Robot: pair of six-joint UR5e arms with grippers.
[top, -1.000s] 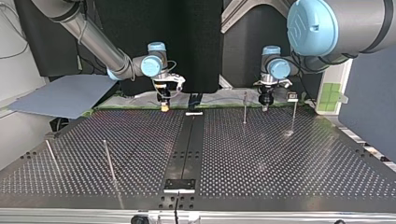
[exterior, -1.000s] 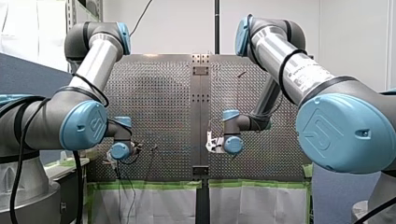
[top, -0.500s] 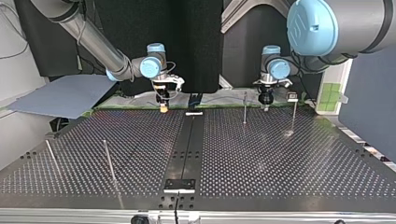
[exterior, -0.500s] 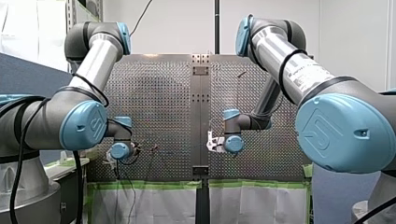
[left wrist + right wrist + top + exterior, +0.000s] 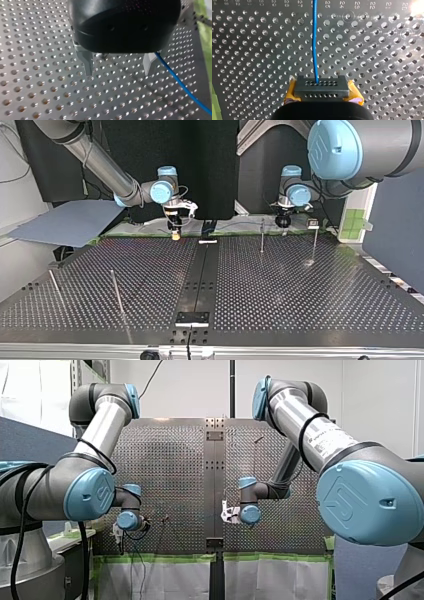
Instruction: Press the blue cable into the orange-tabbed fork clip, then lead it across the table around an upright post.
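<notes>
The blue cable (image 5: 182, 86) lies loose on the perforated table, just outside one metal finger (image 5: 150, 65) of my left gripper (image 5: 117, 73). That gripper is open, holds nothing and hangs a little above the table. At the top view's far right my left gripper (image 5: 282, 222) shows, close to an upright post (image 5: 262, 237). My right gripper (image 5: 322, 86), with yellow pads (image 5: 292, 93), is shut on the blue cable (image 5: 314, 45), which runs straight ahead of it over the table. I cannot make out the orange-tabbed clip.
A second post (image 5: 315, 242) stands at the top view's far right, with a small fitting (image 5: 313, 224) on top of it. Two more posts (image 5: 116, 290) lean at the near left. A white piece (image 5: 207, 241) lies on the middle rail. Green tape edges the table's far side.
My left gripper has opened, let go of the blue cable and risen off the table. My right gripper still grips the cable.
</notes>
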